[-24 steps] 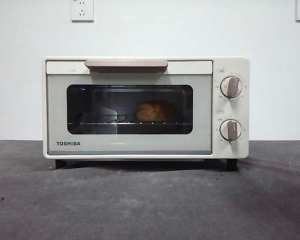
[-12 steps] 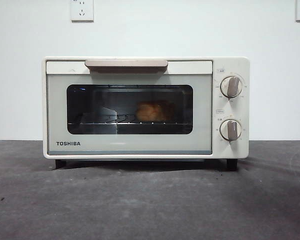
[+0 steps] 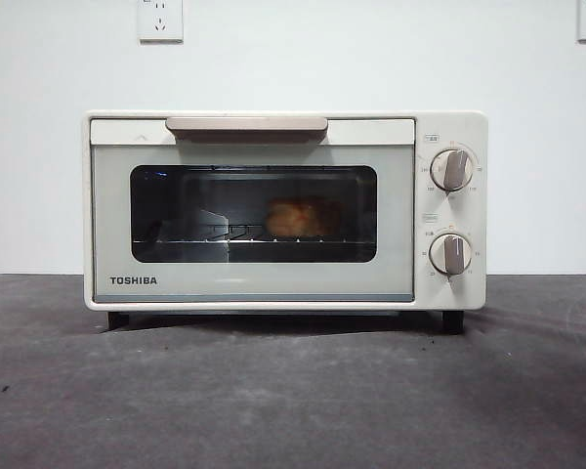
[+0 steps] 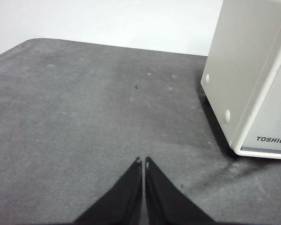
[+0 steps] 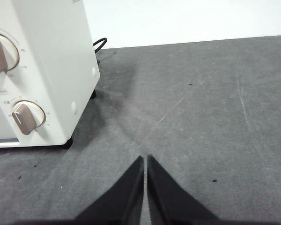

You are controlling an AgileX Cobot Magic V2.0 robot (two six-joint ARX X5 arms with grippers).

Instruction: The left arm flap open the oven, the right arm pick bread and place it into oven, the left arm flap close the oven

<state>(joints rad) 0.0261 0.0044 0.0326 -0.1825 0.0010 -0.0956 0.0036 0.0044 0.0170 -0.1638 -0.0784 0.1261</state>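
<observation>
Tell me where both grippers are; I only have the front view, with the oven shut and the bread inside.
Observer: The left gripper hangs shut over bare table, beside the oven at its TOSHIBA end.
Operator: Report the right one.
Observer: The right gripper is shut too, empty, off the oven's knob end.
Operator: Check behind the oven.
Observer: A black cable loops out at its rear corner.

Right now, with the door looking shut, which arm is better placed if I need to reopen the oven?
Left. The left gripper hangs shut over the table beside the oven door's TOSHIBA corner. The right gripper, also shut, sits off the knob side. The bread rests on the rack inside.
</observation>
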